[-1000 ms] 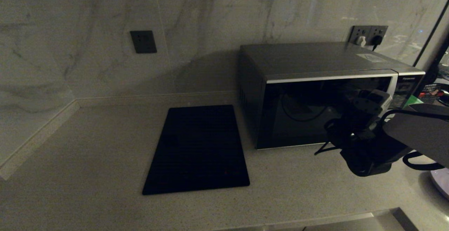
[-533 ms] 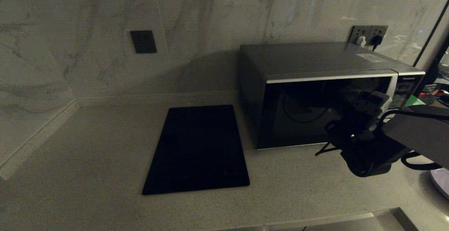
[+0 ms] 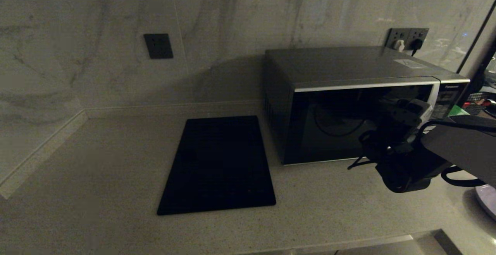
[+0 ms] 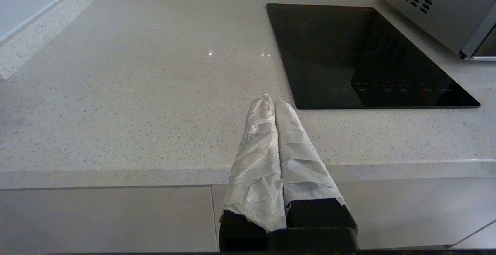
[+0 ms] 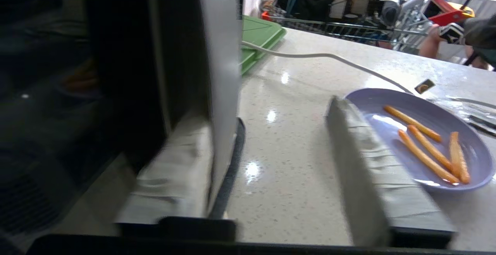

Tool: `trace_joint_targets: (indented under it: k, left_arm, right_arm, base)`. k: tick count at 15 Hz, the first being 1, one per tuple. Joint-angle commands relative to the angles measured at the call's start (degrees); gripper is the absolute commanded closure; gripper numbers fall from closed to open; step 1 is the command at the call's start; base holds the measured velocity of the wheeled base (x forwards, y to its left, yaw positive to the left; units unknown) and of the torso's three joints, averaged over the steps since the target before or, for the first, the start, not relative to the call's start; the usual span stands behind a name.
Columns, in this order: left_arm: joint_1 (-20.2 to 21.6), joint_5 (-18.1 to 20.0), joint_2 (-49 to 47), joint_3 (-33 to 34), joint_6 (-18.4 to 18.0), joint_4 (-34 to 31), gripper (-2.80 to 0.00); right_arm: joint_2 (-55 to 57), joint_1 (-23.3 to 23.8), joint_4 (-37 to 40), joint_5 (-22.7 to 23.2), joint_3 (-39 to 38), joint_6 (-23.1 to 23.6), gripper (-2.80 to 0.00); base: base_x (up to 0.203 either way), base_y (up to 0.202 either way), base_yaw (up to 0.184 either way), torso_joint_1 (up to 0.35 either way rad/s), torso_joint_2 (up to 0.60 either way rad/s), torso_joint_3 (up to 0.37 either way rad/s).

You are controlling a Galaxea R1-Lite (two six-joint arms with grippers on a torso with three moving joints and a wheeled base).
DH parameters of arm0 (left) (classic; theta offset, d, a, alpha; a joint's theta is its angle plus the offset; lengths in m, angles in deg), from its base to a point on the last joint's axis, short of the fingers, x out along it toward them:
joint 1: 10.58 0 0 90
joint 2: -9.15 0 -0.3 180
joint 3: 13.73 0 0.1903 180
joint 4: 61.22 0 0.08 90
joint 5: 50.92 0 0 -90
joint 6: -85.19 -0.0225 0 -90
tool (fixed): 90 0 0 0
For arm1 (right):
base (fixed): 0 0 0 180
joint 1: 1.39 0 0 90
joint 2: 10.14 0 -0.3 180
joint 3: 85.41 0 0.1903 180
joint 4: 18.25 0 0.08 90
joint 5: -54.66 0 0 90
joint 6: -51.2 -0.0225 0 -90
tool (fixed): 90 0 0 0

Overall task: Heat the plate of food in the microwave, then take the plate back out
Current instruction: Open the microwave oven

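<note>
The microwave [image 3: 348,65] stands at the back right of the counter with its dark glass door closed. My right gripper [image 3: 407,109] is at the door's right side, open. In the right wrist view one wrapped finger [image 5: 174,169] sits behind the silver handle strip [image 5: 221,73], and the other finger [image 5: 368,158] stands well out to the side. The gripper's gap [image 5: 263,119] holds only that strip. The lilac plate of food [image 5: 422,131] with orange sticks [image 5: 426,158] rests on the counter beyond the outer finger. My left gripper [image 4: 273,100] is shut on nothing, over the counter's front edge.
A flat black slab [image 3: 219,164] lies on the counter left of the microwave. A green board [image 5: 259,34] sits beside the microwave's right end, with a white cable [image 5: 321,56] running across the counter. Wall sockets [image 3: 407,38] are behind the microwave.
The right arm has shifted very slightly at the microwave door's handle side. Nothing else has moved.
</note>
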Motion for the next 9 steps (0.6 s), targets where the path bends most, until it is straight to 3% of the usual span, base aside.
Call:
trace_joint_targets:
  k: [1,9]
  left_arm:
    - [0.0,0.0,-0.1,0.0,0.1,0.0,0.0]
    - [0.0,0.0,-0.1,0.0,0.1,0.0,0.0]
  right_arm:
    - [0.5,0.0,-0.6,-0.7,0.1,0.1,0.0]
    - [1.5,0.0,-0.6,-1.2,0.6,0.3,0.0]
  base:
    - [0.0,0.0,0.0,0.0,0.0,0.0]
    - [0.0,0.0,0.0,0.0,0.0,0.0]
